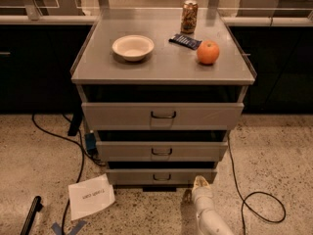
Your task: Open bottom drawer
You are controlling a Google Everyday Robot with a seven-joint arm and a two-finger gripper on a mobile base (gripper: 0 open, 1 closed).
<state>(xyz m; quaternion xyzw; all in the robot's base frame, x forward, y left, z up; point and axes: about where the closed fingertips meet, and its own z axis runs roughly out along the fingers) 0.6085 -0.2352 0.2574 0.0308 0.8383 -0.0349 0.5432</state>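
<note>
The bottom drawer [161, 176] is the narrowest, shortest grey front of three, low on the cabinet, with a small dark wire handle [161, 177] at its centre. My gripper [200, 185] on a white arm comes up from the bottom edge. It sits just left of and slightly below the drawer's right end, near the floor, apart from the handle.
Middle drawer [161, 151] and top drawer [162, 115] sit above. On the cabinet top [161, 65] are a white bowl [132, 47], an orange [208, 52], a can [189, 16] and a dark packet [185, 41]. A paper sheet [91, 196] and cables [259, 199] lie on the floor.
</note>
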